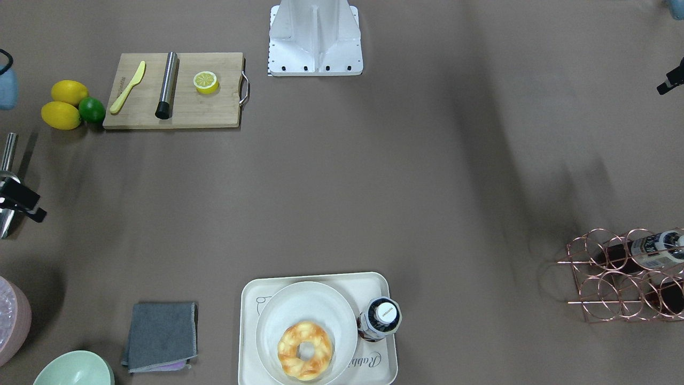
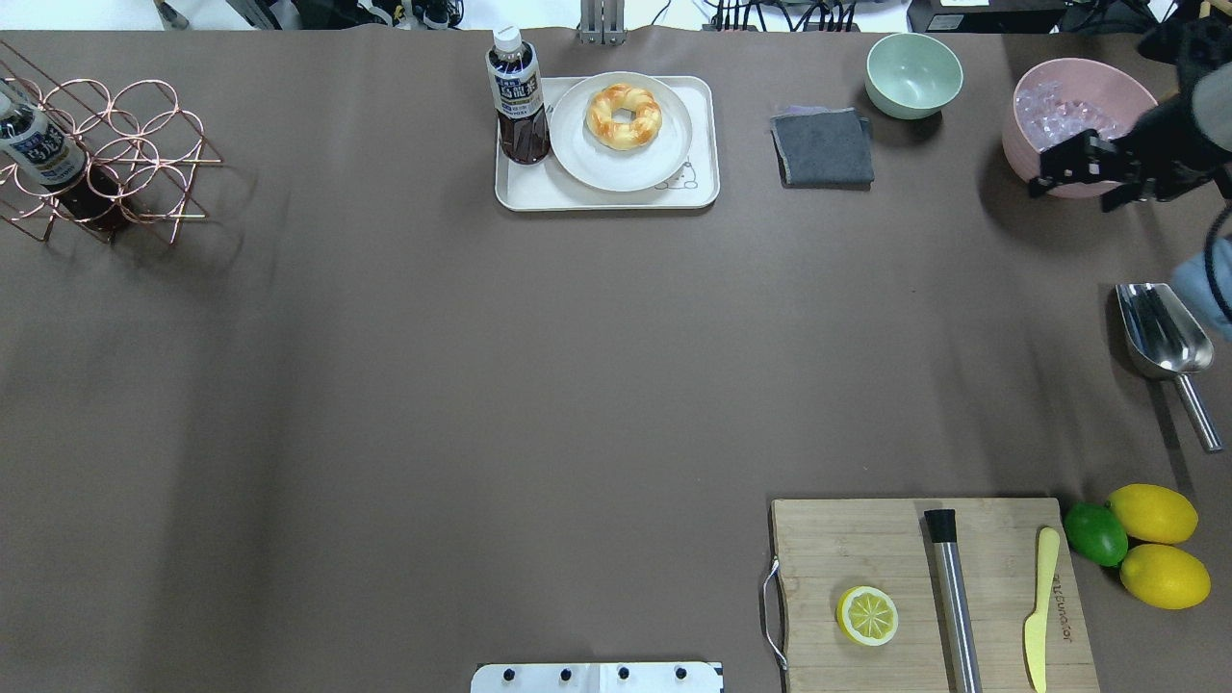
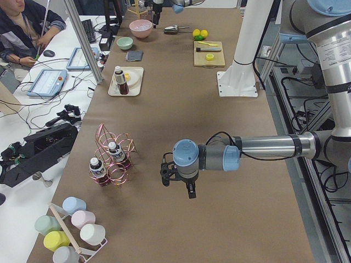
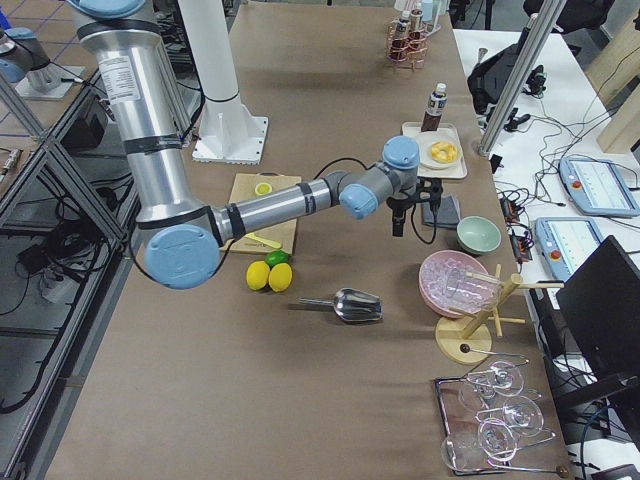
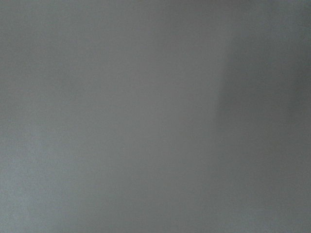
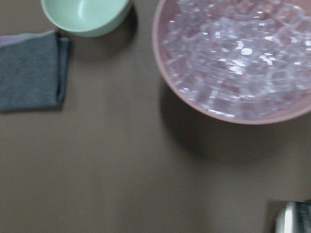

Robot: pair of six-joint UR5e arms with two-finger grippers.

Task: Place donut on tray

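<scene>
The donut (image 1: 305, 350) is a golden-orange ring with pale patches. It lies on a round white plate (image 1: 283, 310), and the plate sits on the cream tray (image 1: 249, 342) at the table's far edge. It also shows in the overhead view (image 2: 624, 115), on the tray (image 2: 616, 199). My right gripper (image 2: 1078, 188) hangs open and empty beside the pink ice bowl, far to the right of the tray. My left gripper (image 3: 178, 189) hovers over bare table near the wire rack, far from the tray. It is open.
A dark drink bottle (image 2: 520, 96) stands on the tray beside the plate. A grey cloth (image 2: 824, 146), a green bowl (image 2: 912, 75) and a pink bowl of ice (image 2: 1068, 115) lie to the right. A metal scoop (image 2: 1160, 337), a cutting board with a halved lemon (image 2: 867, 616), and a copper rack (image 2: 106, 144) are also on the table.
</scene>
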